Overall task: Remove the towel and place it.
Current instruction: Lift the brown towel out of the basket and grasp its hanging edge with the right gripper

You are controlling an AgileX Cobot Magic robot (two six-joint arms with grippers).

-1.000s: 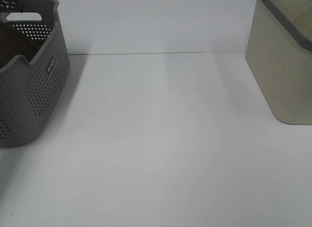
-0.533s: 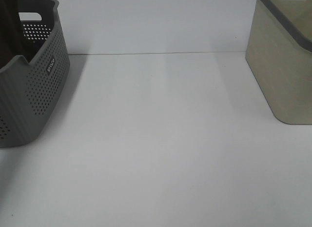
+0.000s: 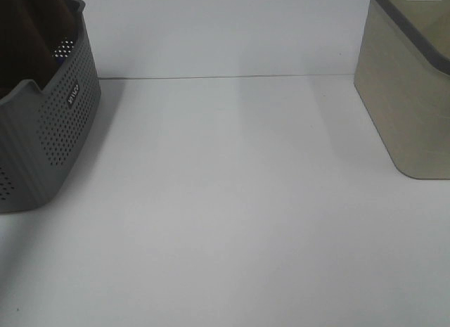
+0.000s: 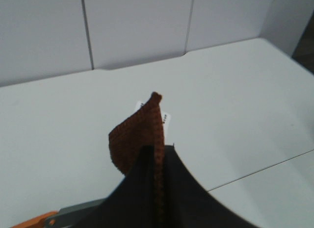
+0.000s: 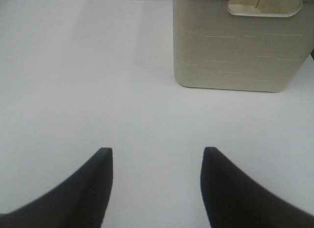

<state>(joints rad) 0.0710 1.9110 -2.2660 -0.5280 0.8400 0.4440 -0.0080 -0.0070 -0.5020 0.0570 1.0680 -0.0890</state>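
The left tool (image 4: 156,162) is clamped on the brown towel (image 4: 140,137), whose corner and white tag (image 4: 167,118) stick up past its tips. The cloth hangs over the grey perforated basket (image 3: 60,130) at the left end of the white bench (image 3: 232,200). The right tool (image 5: 157,152) stands wide above the bench, near the beige basket (image 5: 235,46). A pale panelled wall (image 4: 137,27) stands behind.

1. Two baskets are standing on the counter (image 3: 225,200): a grey perforated basket (image 3: 56,130) at 9 o'clock and a beige basket (image 3: 408,109) at 2 o'clock.
2. One towel (image 3: 28,39), dark brown, is hanging over the grey one.
3. One white tag (image 4: 167,120) is peeking out behind the towel's hem.
4. Two tools are showing, one in each wrist view: the left tool (image 4: 157,152) and the right tool (image 5: 158,157).
5. One counter is carrying both baskets.
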